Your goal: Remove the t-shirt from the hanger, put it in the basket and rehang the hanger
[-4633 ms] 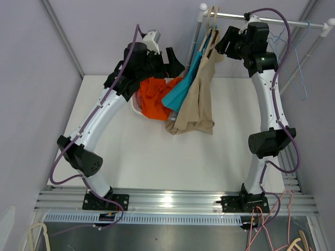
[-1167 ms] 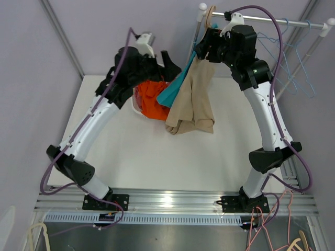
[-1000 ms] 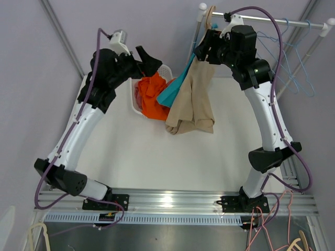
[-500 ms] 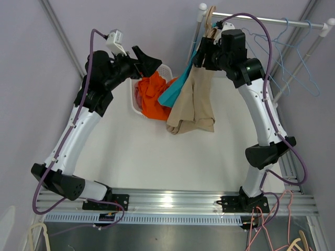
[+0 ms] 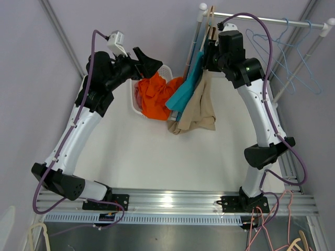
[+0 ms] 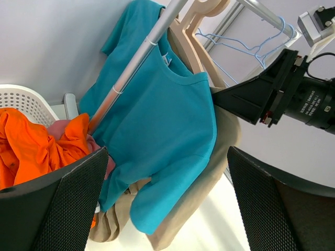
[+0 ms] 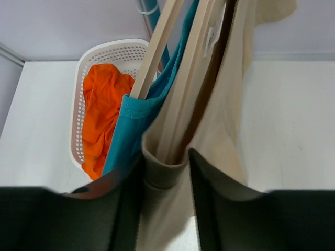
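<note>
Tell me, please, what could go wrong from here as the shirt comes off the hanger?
1. The right gripper straddles the collar of the beige t-shirt together with its wooden hanger, so a pull might drag the hanger off the rail.
2. The teal t-shirt hangs pressed against it and could get snagged along.

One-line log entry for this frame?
phase: grasp | left jaws: open, clear of teal shirt | right jaws: closing on beige shirt collar | both shirts on hangers

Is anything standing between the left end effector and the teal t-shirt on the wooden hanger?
Yes. In the left wrist view the rack's grey metal pole crosses in front of the teal t-shirt, between it and the open left end effector. Nothing else visible intervenes.
</note>
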Tool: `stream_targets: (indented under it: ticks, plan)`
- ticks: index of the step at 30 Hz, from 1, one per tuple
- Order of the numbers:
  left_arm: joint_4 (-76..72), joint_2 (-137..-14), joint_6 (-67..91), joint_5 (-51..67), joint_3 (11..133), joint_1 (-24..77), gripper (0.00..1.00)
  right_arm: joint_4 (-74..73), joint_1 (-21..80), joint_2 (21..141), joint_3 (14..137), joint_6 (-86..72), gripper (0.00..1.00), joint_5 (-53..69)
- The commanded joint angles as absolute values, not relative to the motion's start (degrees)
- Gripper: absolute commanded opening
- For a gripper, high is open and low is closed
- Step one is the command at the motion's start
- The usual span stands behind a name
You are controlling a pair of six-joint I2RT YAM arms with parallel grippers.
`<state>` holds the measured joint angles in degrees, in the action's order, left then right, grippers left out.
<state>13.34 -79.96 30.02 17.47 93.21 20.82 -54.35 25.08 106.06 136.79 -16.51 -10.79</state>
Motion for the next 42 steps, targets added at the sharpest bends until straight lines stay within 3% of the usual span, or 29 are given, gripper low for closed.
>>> stream_targets:
  ticks: [1,6,7,8,10,14,27,28,29,30,35,42]
  plan:
    - [10.8,-78.6,30.6,19.2,93.1,20.5,1.00,-56.1,25.4,104.4,138.8,-14.8,0.38,-15.7]
    - [10.9,-78.7,30.4,19.3,93.2,20.6,0.99,-55.1,25.5,105.4,138.8,-13.4,0.31,-17.8]
    - [10.9,-78.7,30.3,19.3,93.3,20.6,0.99,-54.8,25.5,105.5,138.8,-13.2,0.26,-18.2]
    - [10.8,-78.7,30.3,19.3,93.3,20.5,0.99,-54.4,25.5,105.5,139.0,-12.9,0.12,-19.4]
    - [11.0,-78.7,30.1,19.4,93.5,20.6,1.00,-54.0,25.4,105.5,139.3,-12.0,0.02,-21.3]
    - [11.1,-79.2,30.1,19.6,93.5,20.6,1.00,-54.1,24.7,105.0,139.4,-10.6,0.00,-26.8]
    - [10.7,-80.2,30.2,20.3,94.0,21.1,0.99,-55.2,13.1,99.5,132.5,-11.2,0.00,-24.4]
    - [10.7,-80.3,30.1,20.1,94.0,21.2,0.99,-54.8,12.7,98.6,130.9,-11.0,0.03,-23.4]
    - [10.8,-80.3,30.0,20.0,93.9,21.4,1.00,-54.2,12.5,98.4,130.1,-10.6,0.26,-22.0]
    - [10.7,-80.4,29.9,20.0,93.9,21.5,1.00,-53.0,12.4,98.1,129.5,-9.8,0.37,-21.9]
    - [10.8,-80.7,29.6,19.5,94.1,22.1,0.99,-48.8,11.7,97.8,129.1,-8.2,0.60,-23.9]
    - [10.7,-80.9,29.3,19.2,94.7,22.2,0.99,-42.6,10.9,103.1,134.2,-5.5,0.62,-25.0]
